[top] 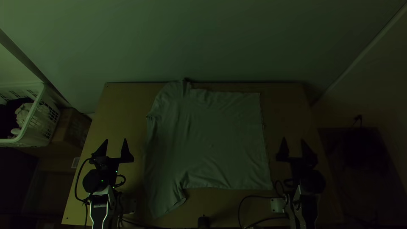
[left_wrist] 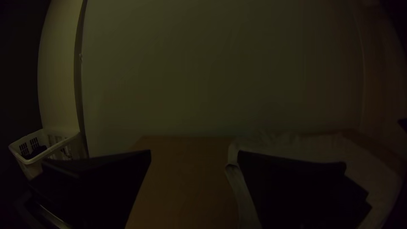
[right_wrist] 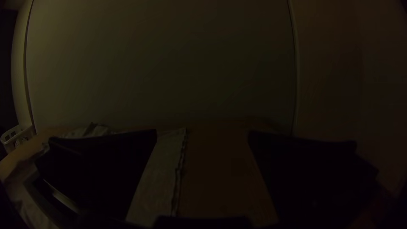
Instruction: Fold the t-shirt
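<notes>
Laundry basket: one, white plastic [top: 47,113]; it is standing beyond the table's left side, holding dark and pale cloth.
Cardboard box: one [top: 73,127], sitting between the basket and the table.
Left gripper: one [top: 115,139], mine; its two flat black fingers are standing spread, pinching nothing, and pointing toward the wall. It is hanging beside the shirt's left edge.
T-shirt: one, pale [top: 212,140]; it is lying spread over the middle of the table, between my two grippers. Its collar side is facing left and its body is stretching right to a fairly straight hem. One sleeve is reaching down toward the near edge; the cloth at the far left corner is rumpling at the table's far edge. Small creases are crossing the body.
Small black object: one [top: 204,222], resting at the table's near edge, between my arms' bases.
Right gripper: one [top: 293,139], mine; its two fingers are also standing wide apart with nothing between their tips, just right of the hem.
Table: one, light wooden [top: 288,99], carrying the shirt.
</notes>
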